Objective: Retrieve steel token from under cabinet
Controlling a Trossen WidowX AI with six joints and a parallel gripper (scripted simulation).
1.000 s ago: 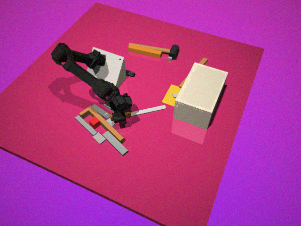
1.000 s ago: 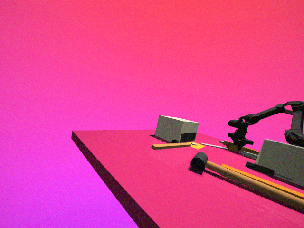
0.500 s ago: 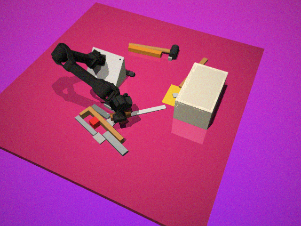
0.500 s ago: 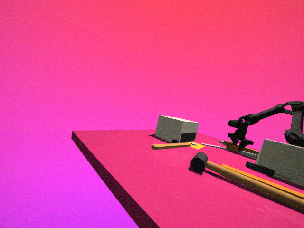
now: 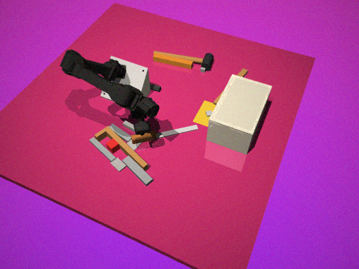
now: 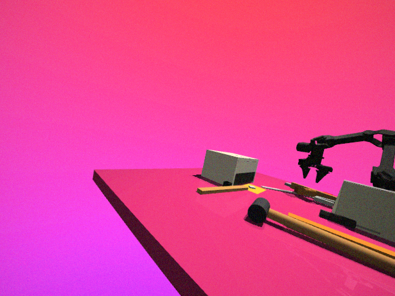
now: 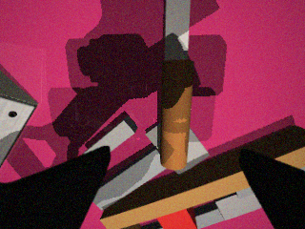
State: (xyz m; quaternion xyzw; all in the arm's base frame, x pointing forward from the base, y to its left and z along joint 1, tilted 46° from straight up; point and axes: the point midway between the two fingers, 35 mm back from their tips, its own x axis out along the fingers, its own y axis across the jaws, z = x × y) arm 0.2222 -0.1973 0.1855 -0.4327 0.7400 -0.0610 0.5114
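Note:
The grey token (image 5: 208, 113) (image 6: 251, 187) lies on the yellow marked area (image 5: 199, 115) (image 6: 258, 190), close to the front of the white cabinet (image 5: 240, 101) (image 6: 218, 167). The cabinet hides part of the area in the top view; whether the token touches anything is too small to tell. A long tool with a brown handle (image 5: 140, 138) (image 7: 174, 143) and a flat grey blade (image 5: 187, 129) (image 7: 176, 16) lies with its blade towards the yellow area. My gripper (image 6: 311, 180) (image 7: 173, 154) is open and empty above the handle, its fingers on either side of it in the wrist view.
A wooden stick (image 5: 244, 72) (image 6: 220, 189) lies beside the cabinet, its end by the yellow area. A wooden L-shaped piece (image 5: 130, 150), a red cube (image 5: 113, 145) and several grey pieces lie around the handle end. A mallet (image 5: 207, 61) (image 6: 258, 210) and an orange bar (image 5: 172, 60) lie farther back.

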